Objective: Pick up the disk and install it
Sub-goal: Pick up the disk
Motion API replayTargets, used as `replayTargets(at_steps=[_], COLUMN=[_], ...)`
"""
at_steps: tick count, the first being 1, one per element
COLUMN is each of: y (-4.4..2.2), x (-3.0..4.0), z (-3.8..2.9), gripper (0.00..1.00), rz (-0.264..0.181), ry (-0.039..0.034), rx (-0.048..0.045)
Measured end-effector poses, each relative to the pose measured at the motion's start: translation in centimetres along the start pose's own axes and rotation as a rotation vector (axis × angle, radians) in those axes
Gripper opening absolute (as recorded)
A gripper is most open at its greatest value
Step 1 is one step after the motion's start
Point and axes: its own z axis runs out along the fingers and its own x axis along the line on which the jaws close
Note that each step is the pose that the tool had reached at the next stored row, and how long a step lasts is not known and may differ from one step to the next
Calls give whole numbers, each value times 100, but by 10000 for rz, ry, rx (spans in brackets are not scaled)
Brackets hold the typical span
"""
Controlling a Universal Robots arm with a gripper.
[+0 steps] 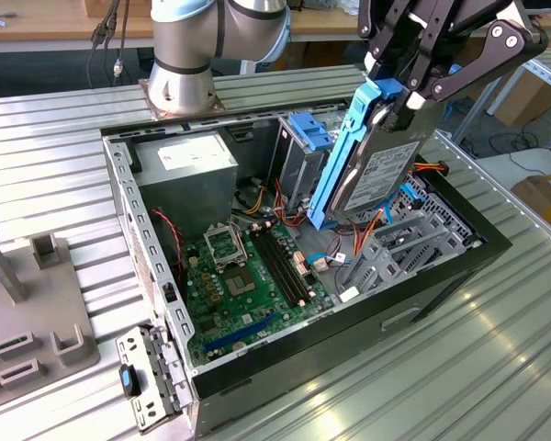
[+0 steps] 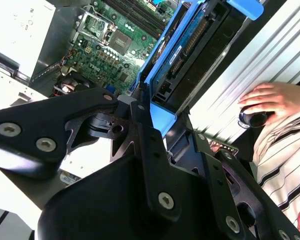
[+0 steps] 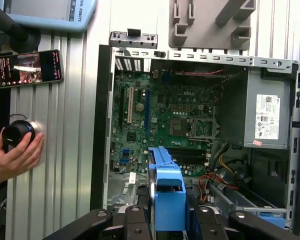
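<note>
The claw is clamped on the top end of the disk, holding it steeply tilted in its blue carrier above the open computer case, clear of the motherboard.

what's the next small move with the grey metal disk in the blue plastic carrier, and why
Probably a slow, small descent toward the metal drive cage. The black gripper is clamped on the grey metal disk, which hangs tilted above the open computer case with orange cables below it, so going gently seems wise.
</note>
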Motion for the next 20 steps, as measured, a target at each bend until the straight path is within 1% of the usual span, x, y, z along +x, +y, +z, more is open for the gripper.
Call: replayTargets(at_steps=[5, 8, 10, 13, 20], y=[-6, -56, -101, -142, -154], x=[0, 2, 4, 6, 6], z=[0, 0, -1, -2, 2], gripper=[36, 36, 36, 36, 36], rz=[-2, -1, 0, 0, -1], ry=[1, 0, 0, 0, 0], rx=[0, 0, 0, 0, 0])
